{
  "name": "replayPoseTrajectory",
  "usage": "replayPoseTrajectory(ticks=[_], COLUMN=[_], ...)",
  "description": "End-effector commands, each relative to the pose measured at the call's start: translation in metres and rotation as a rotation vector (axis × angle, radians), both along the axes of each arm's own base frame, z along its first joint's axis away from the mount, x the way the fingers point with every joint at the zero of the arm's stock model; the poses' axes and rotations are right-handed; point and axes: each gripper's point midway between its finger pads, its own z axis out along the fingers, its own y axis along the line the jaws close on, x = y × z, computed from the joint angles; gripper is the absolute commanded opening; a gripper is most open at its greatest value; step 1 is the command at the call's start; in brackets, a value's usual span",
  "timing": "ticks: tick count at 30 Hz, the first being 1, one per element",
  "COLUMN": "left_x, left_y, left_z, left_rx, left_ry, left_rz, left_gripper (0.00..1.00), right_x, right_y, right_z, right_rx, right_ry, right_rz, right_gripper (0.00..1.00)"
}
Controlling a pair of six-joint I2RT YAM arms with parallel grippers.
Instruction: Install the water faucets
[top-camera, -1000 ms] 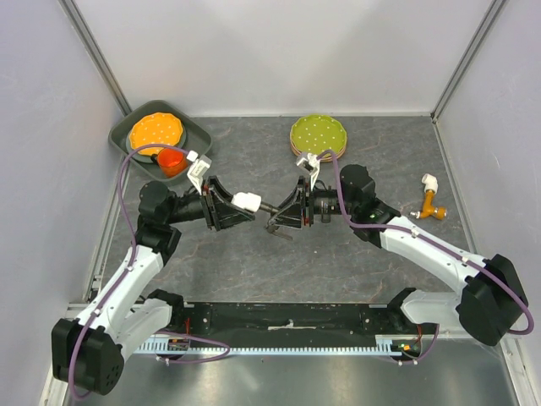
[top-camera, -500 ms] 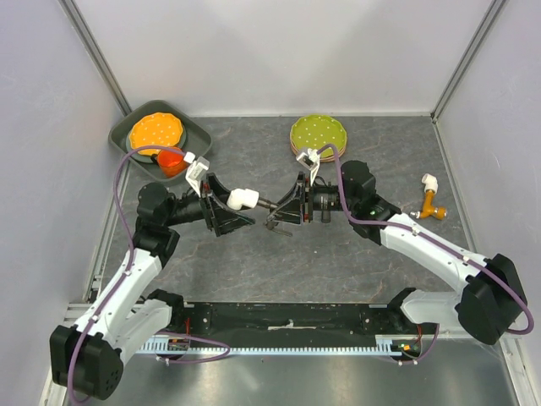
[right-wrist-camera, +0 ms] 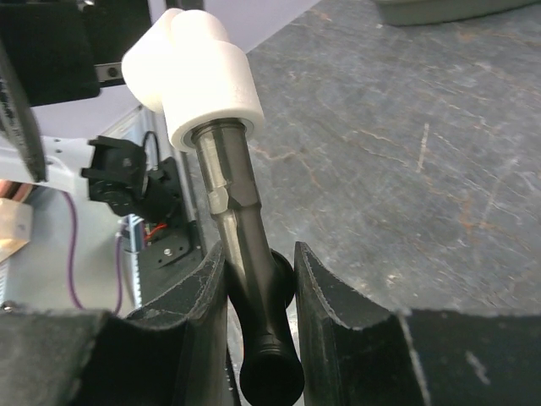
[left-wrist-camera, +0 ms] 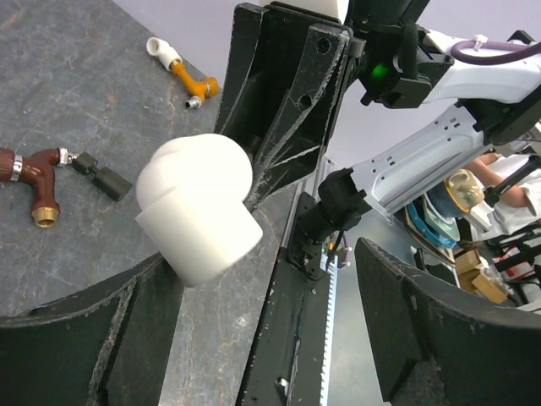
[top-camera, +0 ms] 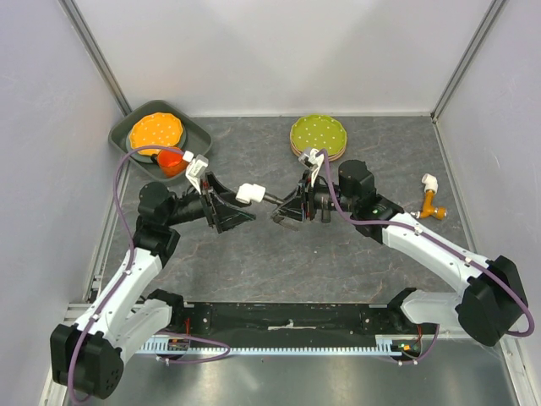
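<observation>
A dark grey bent tap (right-wrist-camera: 241,228) is clamped between the fingers of my right gripper (right-wrist-camera: 262,279), which is shut on it. A white elbow fitting (right-wrist-camera: 194,76) sits pushed onto the tap's far end. From above, the elbow (top-camera: 250,193) hangs over the table middle between both grippers. My left gripper (left-wrist-camera: 262,321) stands open, jaws wide apart, with the elbow (left-wrist-camera: 199,207) near its left finger (left-wrist-camera: 76,338). In the top view my left gripper (top-camera: 239,208) faces my right gripper (top-camera: 284,213). A reddish-brown tap (left-wrist-camera: 38,173) lies on the table.
An orange tap with a white elbow (top-camera: 431,200) lies at the right. Green dotted plates (top-camera: 317,134) are stacked at the back. A grey tray (top-camera: 196,134) at the back left holds an orange plate, and an orange cup (top-camera: 172,161) stands at its front edge. A black rail (top-camera: 287,317) runs along the near edge.
My left gripper has opened and let go of the white elbow, which stays on the grey tap. The right gripper has carried tap and elbow slightly farther back.
</observation>
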Motion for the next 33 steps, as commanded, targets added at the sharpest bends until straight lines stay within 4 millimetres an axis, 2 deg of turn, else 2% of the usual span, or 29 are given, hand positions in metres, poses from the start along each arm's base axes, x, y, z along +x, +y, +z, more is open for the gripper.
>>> replayPoseTrajectory(ticks=[1,9,14,19,26,33], left_x=[0.006,0.017,0.03,0.036,0.028,0.017], left_y=[-0.001,0.001,0.005,0.006,0.003,-0.001], left_z=[0.012,0.006,-0.009,-0.013,-0.008,-0.004], left_rx=[-0.025,-0.017,0.016,0.012,-0.035,-0.054], left_ry=[0.032,0.062,0.155,0.206,0.215,0.221], left_rz=[0.016,0.072,0.125,0.131,0.061,-0.022], left_gripper=[0.86,0.85,0.84,0.84,0.81,0.8], right_x=[0.018,0.015,0.013,0.011,0.005,0.009], right_y=[-0.005,-0.003,-0.005,-0.006,-0.003,0.001], right_z=[0.028,0.024,0.03,0.036,0.03,0.017], right_rx=[0.01,-0.004,0.004,0.016,0.008,-0.022], right_ry=[-0.137,-0.153,-0.176,-0.208,-0.227,-0.224], right_rz=[-0.072,-0.05,-0.053,-0.044,-0.006,-0.004], right_gripper=[0.0,0.0,0.0,0.0,0.0,0.0])
